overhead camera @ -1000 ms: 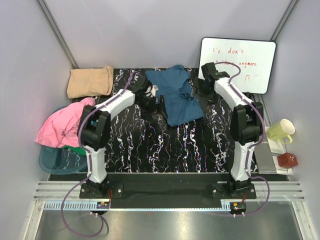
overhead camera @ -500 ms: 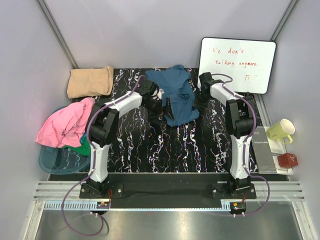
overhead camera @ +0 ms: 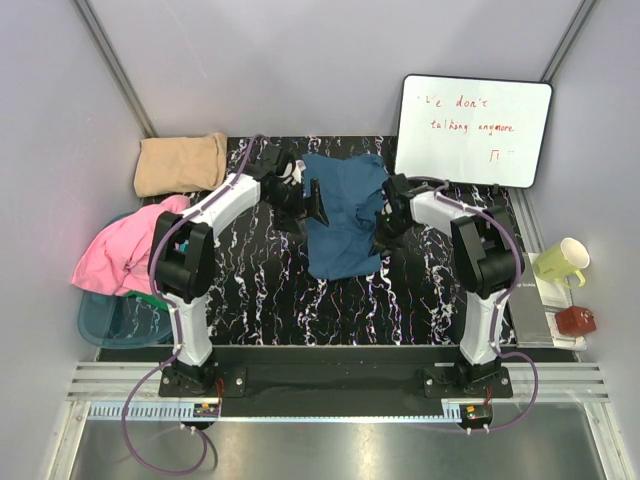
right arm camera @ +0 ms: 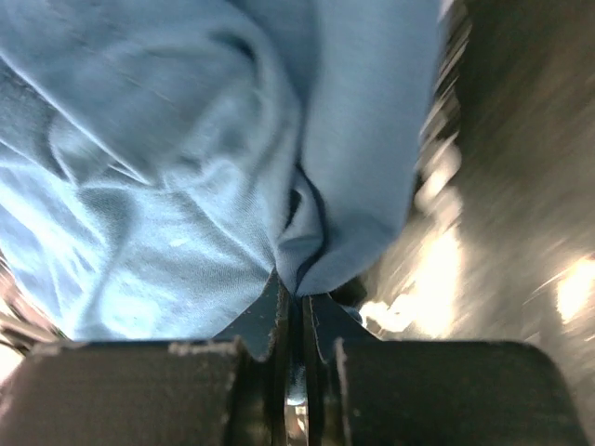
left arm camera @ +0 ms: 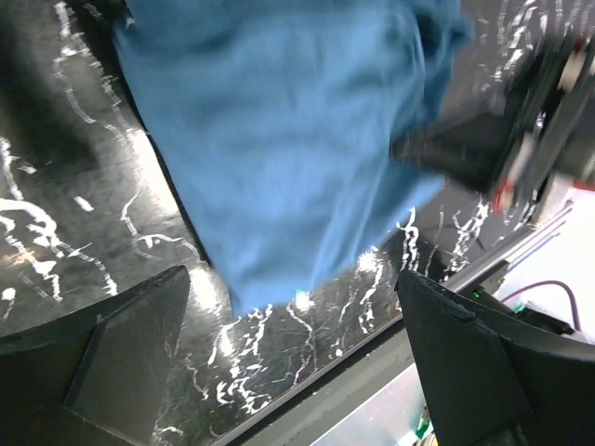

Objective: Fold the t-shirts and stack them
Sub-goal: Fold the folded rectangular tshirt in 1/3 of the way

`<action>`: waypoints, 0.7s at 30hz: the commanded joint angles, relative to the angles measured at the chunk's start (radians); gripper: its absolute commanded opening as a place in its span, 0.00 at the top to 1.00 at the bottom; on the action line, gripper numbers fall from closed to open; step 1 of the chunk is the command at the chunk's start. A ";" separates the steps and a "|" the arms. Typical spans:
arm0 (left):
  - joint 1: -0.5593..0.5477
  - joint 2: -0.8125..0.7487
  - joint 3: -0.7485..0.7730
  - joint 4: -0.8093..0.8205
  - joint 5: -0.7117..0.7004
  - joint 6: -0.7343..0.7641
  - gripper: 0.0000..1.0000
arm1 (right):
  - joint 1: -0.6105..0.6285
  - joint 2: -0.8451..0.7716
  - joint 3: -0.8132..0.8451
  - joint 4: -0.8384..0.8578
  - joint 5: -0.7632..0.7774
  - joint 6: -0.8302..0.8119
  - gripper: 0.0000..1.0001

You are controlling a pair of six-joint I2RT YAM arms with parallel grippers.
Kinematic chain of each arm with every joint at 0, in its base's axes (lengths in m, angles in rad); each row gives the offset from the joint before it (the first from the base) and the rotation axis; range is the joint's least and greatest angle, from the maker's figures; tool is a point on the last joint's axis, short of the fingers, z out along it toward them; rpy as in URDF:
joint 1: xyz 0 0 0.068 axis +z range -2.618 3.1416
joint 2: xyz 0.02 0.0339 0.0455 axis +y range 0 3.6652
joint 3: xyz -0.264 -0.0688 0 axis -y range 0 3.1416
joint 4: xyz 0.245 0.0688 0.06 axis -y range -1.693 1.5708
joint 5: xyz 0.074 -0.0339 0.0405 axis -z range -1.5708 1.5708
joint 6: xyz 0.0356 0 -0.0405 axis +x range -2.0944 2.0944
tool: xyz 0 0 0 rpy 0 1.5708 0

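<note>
1. At the 9 o'clock side of the table [overhead camera: 270,300], a pink t-shirt [overhead camera: 125,255] lies crumpled over the rim of a teal tub [overhead camera: 95,322]. A scrap of green t-shirt [overhead camera: 153,297] shows beneath it.
2. A tan t-shirt [overhead camera: 180,163] sits folded flat at the table's 10 to 11 o'clock corner, well apart from both arms.
3. The left gripper [overhead camera: 308,203] reaches toward 12 o'clock and hangs just beside the left edge of the blue cloth. It is released, with its jaws spread wide and nothing between them. In the wrist view its dark fingers [left arm camera: 121,358] frame the blurred lower edge of the cloth.
4. The dark blue t-shirt [overhead camera: 345,215] lies rumpled on the table toward 12 o'clock, between the two grippers. Its longer end trails toward 6 o'clock.
5. The right gripper [overhead camera: 385,222] meets the shirt at the shirt's 3 o'clock edge. It is clenched, and the wrist view shows its fingertips [right arm camera: 321,325] pinched together on a fold of the blue cloth.
6. A whiteboard [overhead camera: 475,115] with red writing leans against the back wall at 1 o'clock.
7. A pale yellow mug [overhead camera: 562,262] stands off the table's 3 o'clock edge, with a small red object [overhead camera: 576,320] near it at its 5 o'clock.
</note>
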 commanded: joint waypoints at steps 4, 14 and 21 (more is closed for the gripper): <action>-0.002 -0.092 -0.055 -0.031 -0.039 0.040 0.01 | 0.132 -0.114 -0.162 -0.071 0.014 0.024 0.75; -0.002 -0.267 -0.319 0.010 -0.052 0.038 0.01 | 0.133 -0.382 -0.242 -0.112 0.104 0.085 0.16; -0.004 -0.389 -0.639 0.221 0.013 -0.083 0.01 | 0.133 -0.501 -0.446 0.018 0.066 0.154 0.17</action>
